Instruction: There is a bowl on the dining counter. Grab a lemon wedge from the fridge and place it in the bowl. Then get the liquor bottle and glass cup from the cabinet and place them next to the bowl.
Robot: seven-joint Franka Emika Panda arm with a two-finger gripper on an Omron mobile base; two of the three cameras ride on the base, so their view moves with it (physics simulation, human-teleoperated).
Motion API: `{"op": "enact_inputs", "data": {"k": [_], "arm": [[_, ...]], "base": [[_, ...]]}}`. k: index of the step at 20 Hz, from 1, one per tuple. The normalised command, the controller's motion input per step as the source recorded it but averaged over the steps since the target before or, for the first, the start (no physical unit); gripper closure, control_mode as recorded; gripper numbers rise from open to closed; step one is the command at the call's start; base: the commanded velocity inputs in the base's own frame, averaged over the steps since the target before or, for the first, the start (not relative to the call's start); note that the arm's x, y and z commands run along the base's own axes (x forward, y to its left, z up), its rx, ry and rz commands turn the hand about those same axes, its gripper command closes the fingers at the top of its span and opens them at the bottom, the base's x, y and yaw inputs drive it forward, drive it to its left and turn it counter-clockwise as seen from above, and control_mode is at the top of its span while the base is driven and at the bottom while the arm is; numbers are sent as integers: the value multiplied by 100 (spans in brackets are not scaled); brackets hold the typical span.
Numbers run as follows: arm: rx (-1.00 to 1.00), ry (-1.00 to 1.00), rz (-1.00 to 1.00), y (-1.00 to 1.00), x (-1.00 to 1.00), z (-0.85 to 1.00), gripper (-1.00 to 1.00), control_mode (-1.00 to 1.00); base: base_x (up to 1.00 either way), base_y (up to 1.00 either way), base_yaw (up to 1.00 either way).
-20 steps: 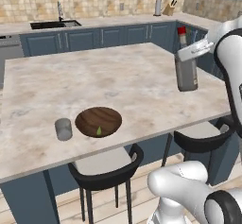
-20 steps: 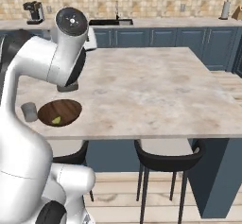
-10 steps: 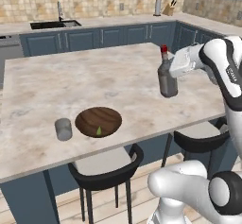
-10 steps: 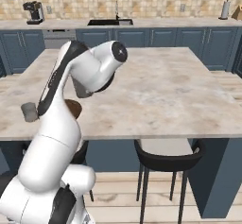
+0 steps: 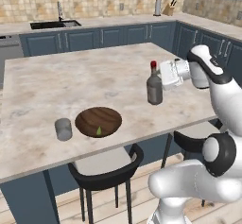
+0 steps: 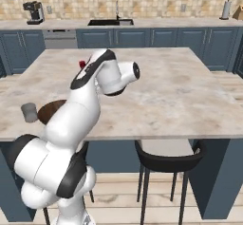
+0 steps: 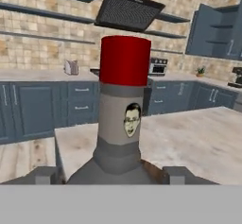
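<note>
My gripper (image 5: pixel 160 79) hugs the liquor bottle (image 5: pixel 154 87), right of middle; I should carry it upright toward the bowl (image 5: pixel 98 121).

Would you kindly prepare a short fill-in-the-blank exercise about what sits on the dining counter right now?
1. The lemon wedge lies inside the ____.
2. The liquor bottle has a ____ cap.
3. The glass cup stands beside the bowl, on the side away from the ____.
4. The gripper is at the bottle's ____.

Missing words: bowl; red; bottle; body
</note>
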Motion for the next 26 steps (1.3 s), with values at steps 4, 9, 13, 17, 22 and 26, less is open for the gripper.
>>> {"op": "enact_inputs", "data": {"k": [4, 9, 13, 17, 22, 26], "arm": [[12, -8, 18, 13, 24, -54, 100, -100], [5, -9, 8, 28, 10, -58, 100, -100], [0, -6, 0, 25, 21, -52, 100, -100], [-1, -3, -5, 18, 32, -44, 100, -100], [0, 0, -7, 14, 29, -42, 100, -100], [0, 0, -6, 3, 16, -39, 100, -100]], "base": [[0, 0, 0], [0, 0, 0], [0, 0, 0], [0, 0, 0], [0, 0, 0], [0, 0, 0]]}}
